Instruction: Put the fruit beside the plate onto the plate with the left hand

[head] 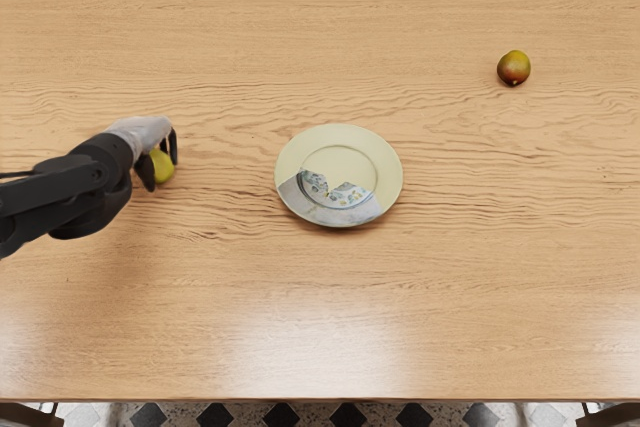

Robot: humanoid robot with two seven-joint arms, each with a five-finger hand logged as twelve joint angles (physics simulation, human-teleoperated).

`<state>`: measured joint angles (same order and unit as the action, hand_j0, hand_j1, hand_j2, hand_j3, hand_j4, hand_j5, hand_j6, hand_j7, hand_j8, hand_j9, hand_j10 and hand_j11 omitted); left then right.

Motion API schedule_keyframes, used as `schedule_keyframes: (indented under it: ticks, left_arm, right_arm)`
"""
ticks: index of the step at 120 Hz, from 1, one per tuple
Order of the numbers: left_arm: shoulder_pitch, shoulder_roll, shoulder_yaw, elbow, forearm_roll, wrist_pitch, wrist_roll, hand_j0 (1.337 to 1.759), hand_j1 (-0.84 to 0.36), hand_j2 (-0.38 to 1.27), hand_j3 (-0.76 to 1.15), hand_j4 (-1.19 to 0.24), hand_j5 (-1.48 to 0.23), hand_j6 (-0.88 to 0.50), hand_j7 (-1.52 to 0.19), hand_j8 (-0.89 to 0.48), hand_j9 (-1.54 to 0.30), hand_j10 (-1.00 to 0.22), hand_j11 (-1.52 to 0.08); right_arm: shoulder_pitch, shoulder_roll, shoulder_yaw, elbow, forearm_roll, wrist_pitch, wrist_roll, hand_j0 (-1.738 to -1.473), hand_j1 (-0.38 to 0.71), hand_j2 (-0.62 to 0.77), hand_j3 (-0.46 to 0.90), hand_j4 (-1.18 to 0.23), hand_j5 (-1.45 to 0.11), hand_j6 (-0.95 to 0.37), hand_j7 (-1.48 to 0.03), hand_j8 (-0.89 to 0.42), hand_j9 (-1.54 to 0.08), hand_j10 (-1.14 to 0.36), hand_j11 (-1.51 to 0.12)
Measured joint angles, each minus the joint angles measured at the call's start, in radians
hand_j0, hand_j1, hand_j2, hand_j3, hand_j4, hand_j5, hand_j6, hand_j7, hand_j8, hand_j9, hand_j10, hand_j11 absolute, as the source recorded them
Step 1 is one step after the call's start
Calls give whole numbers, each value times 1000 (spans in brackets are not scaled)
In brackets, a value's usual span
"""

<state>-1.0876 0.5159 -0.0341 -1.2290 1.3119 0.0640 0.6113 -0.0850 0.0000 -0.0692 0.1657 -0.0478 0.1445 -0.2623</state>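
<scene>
1. A wooden table [320, 297] fills almost the whole head view; its far edge runs straight across the top against a brown wall, and its near edge runs along the bottom above a strip of checkered floor [300, 415]; broad stretches of bare wood lie open along the near side and across the far left.
2. The left arm [60, 197], dark and jointed, comes in from the left edge at mid-height and angles up and to the right over the table; a soft shadow falls on the wood beneath it.
3. A pale round plate [388, 162] sits near the middle of the table, well clear of every edge; its near part, out to the rim, carries a grey patterned patch; open wood rings it on all sides.
4. The left hand [143, 139], grey-backed with dark fingers [172, 145], is left of the plate with a clear band of table between them; the fingers are curled down around the yellow fruit, clasping it.
5. A red-green fruit [514, 68] lies alone toward the far right corner, well apart from both plate and hand; bare wood surrounds it.
6. The yellow fruit [163, 166], only partly seen between the fingers, sits in the hand's clasp left of the plate, not on it; whether it touches the table cannot be told.
</scene>
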Motion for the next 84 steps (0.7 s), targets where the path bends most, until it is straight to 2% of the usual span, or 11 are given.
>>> schedule_keyframes:
  ticks: [16,17,24,27,30,39,42,43,54,62,84]
  left_arm:
    - [-16,0,-3,6,-5,-2,0,1651,-300,393,-20,-751,-1074,-362,-1054,-401,-1052,-745,-1054]
    - [-23,0,-3,6,-7,-3,0,1651,-301,438,-19,-747,-1082,-355,-1057,-396,-1051,-748,-1052]
    - [-56,-2,-7,6,-9,-5,0,1651,-313,397,-15,-759,-1070,-360,-1054,-397,-1051,-741,-1052]
    - [-68,-16,-9,5,-13,-9,0,1652,-322,450,-13,-757,-1076,-348,-1055,-379,-1052,-732,-1050]
    - [-81,-22,-10,4,-17,-14,0,1652,-327,436,-11,-754,-1067,-364,-1053,-382,-1054,-737,-1053]
    - [-155,-57,-12,1,-56,-53,0,1653,-341,539,-8,-758,-1070,-359,-1055,-376,-1048,-747,-1044]
    - [-179,-65,-13,0,-74,-70,0,1653,-340,491,-7,-760,-1068,-358,-1055,-384,-1047,-752,-1046]
    - [-189,-70,-13,0,-81,-77,0,1653,-345,527,-7,-758,-1071,-353,-1056,-377,-1046,-747,-1043]
    - [-240,-118,-15,-2,-143,-135,0,1653,-334,473,-4,-762,-1065,-358,-1054,-374,-1041,-753,-1040]
    - [-275,-160,-15,-2,-189,-167,0,1654,-337,496,-3,-757,-1074,-360,-1053,-379,-1034,-760,-1037]
    - [-291,-284,-44,2,-256,-205,-1,1655,-368,563,-1,-745,-1089,-367,-1059,-368,-1026,-754,-1033]
  right_arm:
    - [0,0,0,0,0,0,0,-1658,-349,0,0,0,0,0,0,0,0,0,0]
    - [1,0,0,0,0,0,0,-1658,-349,0,0,0,0,0,0,0,0,0,0]
    - [1,0,0,0,0,0,0,-1658,-349,0,0,0,0,0,0,0,0,0,0]
    - [1,0,0,0,0,0,0,-1658,-349,0,0,0,0,0,0,0,0,0,0]
    - [1,0,0,0,0,0,0,-1658,-349,0,0,0,0,0,0,0,0,0,0]
    - [1,0,0,0,0,0,0,-1658,-349,0,0,0,0,0,0,0,0,0,0]
    - [1,0,0,0,0,0,0,-1658,-349,0,0,0,0,0,0,0,0,0,0]
    - [1,0,0,0,0,0,0,-1658,-349,0,0,0,0,0,0,0,0,0,0]
    - [1,0,1,0,0,0,0,-1658,-349,0,0,0,0,0,0,0,0,0,0]
    - [1,0,1,0,0,0,0,-1658,-349,0,0,0,0,0,0,0,0,0,0]
    - [1,0,2,0,0,0,0,-1658,-349,0,0,0,0,0,0,0,0,0,0]
